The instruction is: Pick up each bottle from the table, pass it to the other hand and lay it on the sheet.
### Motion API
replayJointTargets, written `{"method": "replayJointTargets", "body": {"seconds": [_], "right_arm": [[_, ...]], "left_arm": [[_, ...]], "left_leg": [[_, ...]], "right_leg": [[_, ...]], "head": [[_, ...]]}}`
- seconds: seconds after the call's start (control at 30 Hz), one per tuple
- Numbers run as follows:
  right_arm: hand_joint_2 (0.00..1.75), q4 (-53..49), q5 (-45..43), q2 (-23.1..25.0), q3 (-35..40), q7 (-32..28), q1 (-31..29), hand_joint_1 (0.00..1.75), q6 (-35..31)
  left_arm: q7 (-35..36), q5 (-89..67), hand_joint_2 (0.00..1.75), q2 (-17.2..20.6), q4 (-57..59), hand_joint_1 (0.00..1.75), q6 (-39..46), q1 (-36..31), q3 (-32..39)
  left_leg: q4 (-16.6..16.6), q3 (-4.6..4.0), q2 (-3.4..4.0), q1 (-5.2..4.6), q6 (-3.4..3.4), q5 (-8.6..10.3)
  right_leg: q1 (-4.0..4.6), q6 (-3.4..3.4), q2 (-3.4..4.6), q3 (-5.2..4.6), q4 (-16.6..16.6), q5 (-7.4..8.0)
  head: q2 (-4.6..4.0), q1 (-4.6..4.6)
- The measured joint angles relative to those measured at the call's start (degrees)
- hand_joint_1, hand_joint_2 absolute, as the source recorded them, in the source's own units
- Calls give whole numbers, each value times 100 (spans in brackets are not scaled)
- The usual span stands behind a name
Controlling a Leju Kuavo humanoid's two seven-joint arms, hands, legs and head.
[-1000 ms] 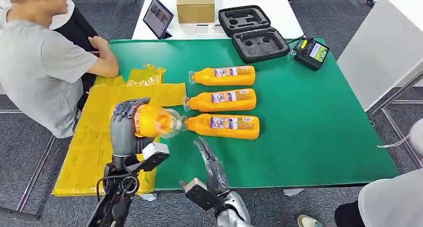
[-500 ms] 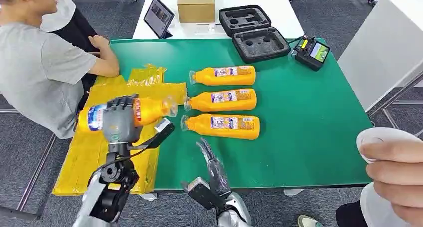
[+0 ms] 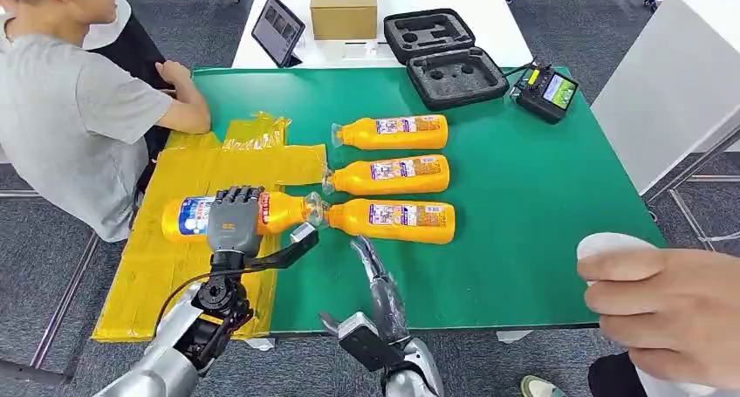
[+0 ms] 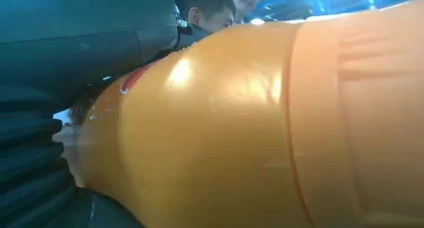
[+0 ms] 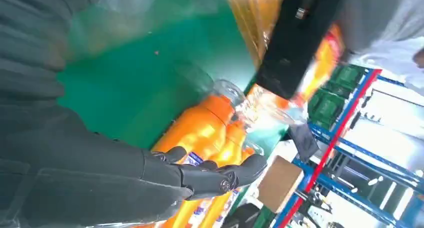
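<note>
My left hand (image 3: 234, 222) grips an orange bottle (image 3: 284, 210) around its middle, held level above the yellow sheet (image 3: 179, 257), its clear cap toward the other bottles. In the left wrist view the bottle (image 4: 260, 133) lies close against the palm. Three orange bottles lie in a row on the green table (image 3: 541, 205): the far one (image 3: 391, 133), the middle one (image 3: 388, 175) and the near one (image 3: 393, 220). My right hand (image 3: 377, 288) hangs open by the table's front edge, below the near bottle, its fingers (image 5: 215, 175) straight and empty.
A seated person (image 3: 70, 109) leans an arm on the table's left corner beside the sheet. Another person's hand (image 3: 672, 301) reaches in at the lower right. Two black foam trays (image 3: 443, 58), a controller (image 3: 544, 92), a tablet (image 3: 277, 29) and a cardboard box (image 3: 342, 6) stand at the back.
My left hand has turned the bottle from pointing at the camera to lying level, and lowered it over the sheet. The right hand rose slightly. The person's hand at lower right came further in.
</note>
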Motion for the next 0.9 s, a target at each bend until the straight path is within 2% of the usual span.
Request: {"method": "replayJointTargets", "body": {"seconds": [0.23,0.4,0.9], "right_arm": [[175,-177,-151,-81,-2,55,24,0,138],[175,-135,-336,-85,-2,-17,-11,0,225],[175,59,-487,-85,-9,-77,-115,0,288]], "left_arm": [[8,0,175,63,736,175,-175,-341,83],[297,-50,175,153,1055,175,-498,-440,162],[393,-50,175,319,1390,175,-667,-593,324]], "left_leg": [[0,0,0,0,-3,2],[-1,-1,1,1,-3,3],[-1,-1,-1,1,-6,5]], "right_leg": [[2,0,0,2,1,0],[2,0,0,1,3,0],[2,-1,-2,3,3,1]], "head": [[0,0],[0,0],[0,0]]}}
